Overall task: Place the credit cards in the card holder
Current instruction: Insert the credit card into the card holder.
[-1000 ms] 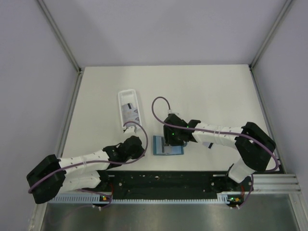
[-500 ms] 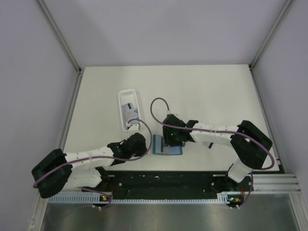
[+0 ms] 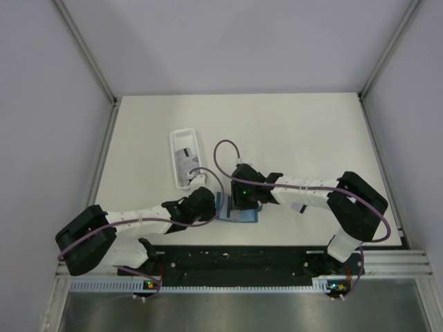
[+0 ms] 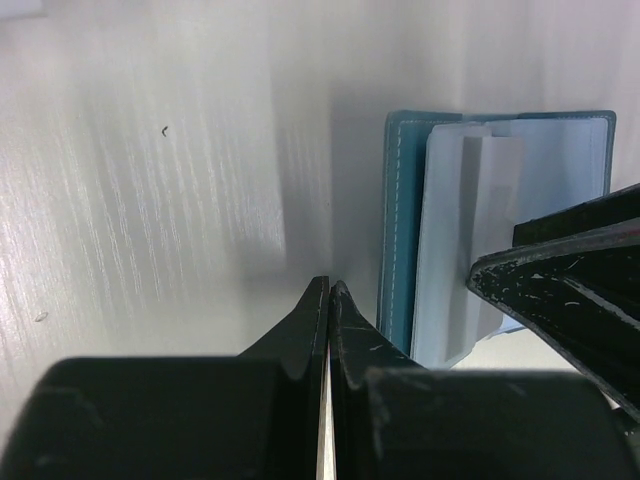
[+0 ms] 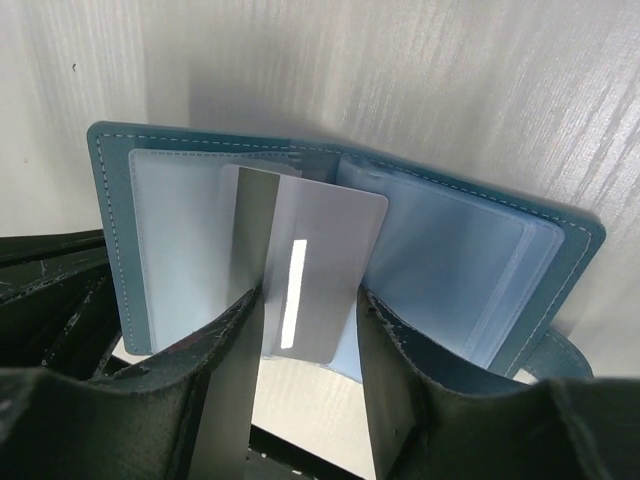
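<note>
Around: a white tray (image 3: 174, 146) lies on the table (image 3: 297, 131), near the card holder (image 5: 108, 215).
In the way: the left gripper (image 4: 329, 298) is clenched on nothing, tips down between tray and card holder, just beside its edge.
Tray contents: pale credit cards (image 3: 185, 163) with dark marks (count unclear).
Card holder: lying open, clear pockets up.
Card (image 5: 325, 235): grey, across the fold.
Right gripper (image 5: 310, 305): fingers apart either side of the card; cannot tell whether they pinch it.
</note>
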Controlling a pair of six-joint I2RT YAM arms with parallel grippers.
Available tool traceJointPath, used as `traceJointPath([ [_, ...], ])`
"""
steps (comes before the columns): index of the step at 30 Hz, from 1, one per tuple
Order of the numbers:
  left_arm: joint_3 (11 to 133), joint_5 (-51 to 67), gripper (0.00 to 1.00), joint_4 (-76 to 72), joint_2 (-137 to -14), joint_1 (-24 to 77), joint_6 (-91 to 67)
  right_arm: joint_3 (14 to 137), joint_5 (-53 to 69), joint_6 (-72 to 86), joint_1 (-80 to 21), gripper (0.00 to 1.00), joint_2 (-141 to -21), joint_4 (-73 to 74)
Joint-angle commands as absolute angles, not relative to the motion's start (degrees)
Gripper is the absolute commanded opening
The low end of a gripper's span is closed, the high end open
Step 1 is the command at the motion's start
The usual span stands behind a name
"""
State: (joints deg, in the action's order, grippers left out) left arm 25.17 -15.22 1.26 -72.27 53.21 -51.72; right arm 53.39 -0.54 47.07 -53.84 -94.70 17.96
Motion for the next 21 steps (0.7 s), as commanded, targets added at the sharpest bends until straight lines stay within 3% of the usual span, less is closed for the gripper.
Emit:
traceJointPath([
  [1,25.8,-14.3,0.00,0.5,-73.5,52.8,-50.8,54.8,1.6,46.5,-54.5,0.41,-96.3,15.3],
  [12,24.8,-14.0,0.00,0.4,-73.7,52.6,-51.1,54.5,2.8,47.5,-54.5,0.33,-97.3,12.3],
  [21,23.4,-14.0,0.00,0.5,-73.1,52.4,-51.5,52.5,5.4,49.5,-54.4,0.18,-97.2,6.9],
])
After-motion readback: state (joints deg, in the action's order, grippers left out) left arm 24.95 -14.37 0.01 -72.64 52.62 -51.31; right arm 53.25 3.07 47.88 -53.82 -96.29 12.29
